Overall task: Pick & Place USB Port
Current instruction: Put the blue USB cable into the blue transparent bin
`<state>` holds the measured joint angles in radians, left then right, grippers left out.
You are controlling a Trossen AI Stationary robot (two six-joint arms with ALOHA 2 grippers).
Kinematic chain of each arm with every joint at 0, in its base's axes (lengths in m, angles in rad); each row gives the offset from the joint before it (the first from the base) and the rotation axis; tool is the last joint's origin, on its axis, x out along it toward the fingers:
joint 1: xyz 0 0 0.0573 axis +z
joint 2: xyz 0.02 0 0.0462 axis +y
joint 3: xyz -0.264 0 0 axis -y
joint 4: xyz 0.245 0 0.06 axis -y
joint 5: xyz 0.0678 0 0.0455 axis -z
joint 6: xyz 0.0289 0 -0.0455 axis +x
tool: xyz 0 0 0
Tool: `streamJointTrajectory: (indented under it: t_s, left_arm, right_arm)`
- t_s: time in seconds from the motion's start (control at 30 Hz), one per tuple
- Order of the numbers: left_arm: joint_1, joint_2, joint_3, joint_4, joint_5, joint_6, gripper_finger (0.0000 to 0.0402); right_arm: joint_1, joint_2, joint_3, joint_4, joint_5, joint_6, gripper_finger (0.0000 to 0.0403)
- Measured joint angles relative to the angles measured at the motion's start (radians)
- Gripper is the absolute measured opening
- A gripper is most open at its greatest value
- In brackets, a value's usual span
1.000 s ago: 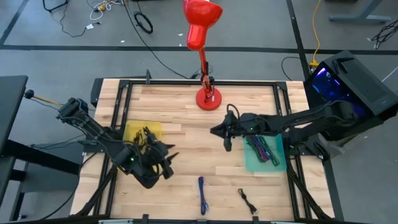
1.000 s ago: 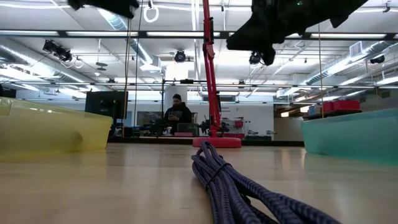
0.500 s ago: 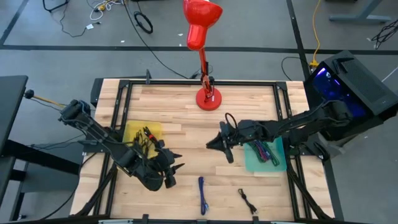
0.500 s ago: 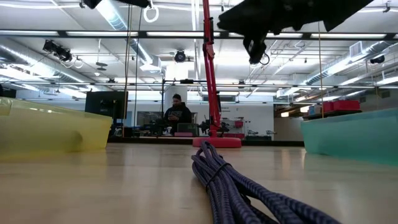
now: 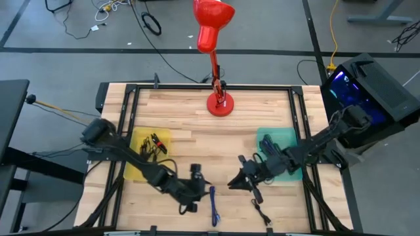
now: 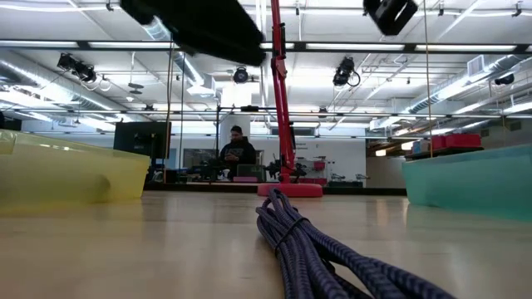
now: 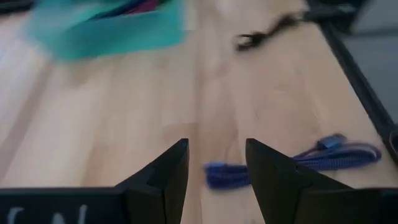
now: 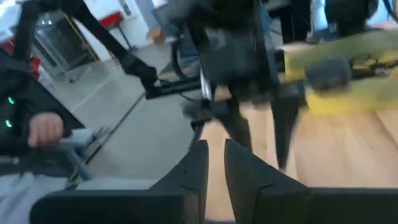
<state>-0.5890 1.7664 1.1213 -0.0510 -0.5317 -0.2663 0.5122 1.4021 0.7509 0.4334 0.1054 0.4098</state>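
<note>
Left hand (image 5: 197, 189): fingers partly open, empty, low over the front of the surface, just beside the blue cable.
Right hand (image 5: 244, 181): fingers narrow, nothing visibly held, between the two cables.
Blue cable (image 5: 213, 205): coiled on the surface near the front edge.
Black cable (image 5: 262, 212): loose, right of the blue one.
Risk: both hands converge on one small zone; contact between the arms is possible, and a nudged coil could slide from reach.
Surface (image 5: 197, 141): light wood planks carrying a yellow tray (image 5: 139, 141), a teal tray (image 5: 287, 141) and a red lamp (image 5: 220, 105).
Room: open workshop; a person sits far behind.
</note>
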Motion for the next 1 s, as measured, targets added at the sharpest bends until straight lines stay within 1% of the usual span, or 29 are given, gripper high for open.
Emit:
streamJointTrajectory:
  t_s: [0.07, 0.13, 0.27, 0.4, 0.53, 0.63, 0.73, 0.8, 0.87, 1.0]
  left_arm:
    - [0.022, 0.041, 0.000, 0.046, 0.069, 0.109, 0.0165]
    - [0.041, 0.071, 0.009, 0.034, 0.110, 0.160, 0.0165]
    - [0.073, 0.104, 0.048, 0.025, 0.167, 0.171, 0.0165]
    - [0.080, 0.136, 0.119, -0.010, 0.168, 0.163, 0.0165]
    - [0.078, 0.140, 0.192, -0.101, 0.115, 0.039, 0.0165]
    - [0.071, 0.139, 0.259, -0.286, 0.131, -0.048, 0.0165]
    - [0.049, 0.139, 0.311, -0.448, 0.161, -0.143, 0.0165]
    - [0.029, 0.139, 0.326, -0.545, 0.161, -0.210, 0.0165]
    - [0.005, 0.139, 0.343, -0.651, 0.135, -0.268, 0.0165]
    - [-0.033, 0.138, 0.343, -0.736, 0.058, -0.377, 0.0165]
  right_arm:
    - [0.032, -0.001, 0.000, 0.019, 0.026, -0.001, 0.0055]
    - [0.058, 0.000, 0.000, 0.018, 0.027, -0.003, 0.0055]
    - [0.082, -0.001, 0.000, 0.038, 0.036, -0.027, 0.0055]
    - [0.082, -0.001, 0.001, 0.002, 0.109, -0.002, 0.0055]
    - [0.087, 0.044, 0.001, -0.082, 0.144, 0.084, 0.0055]
    - [0.102, 0.126, 0.001, -0.044, 0.137, 0.116, 0.0055]
    - [0.106, 0.217, 0.001, 0.010, 0.068, 0.159, 0.0055]
    - [0.106, 0.272, 0.000, 0.039, 0.042, 0.186, 0.0055]
    - [0.106, 0.326, 0.005, 0.081, 0.044, 0.218, 0.0055]
    - [0.082, 0.411, 0.069, 0.061, 0.022, 0.209, 0.0055]
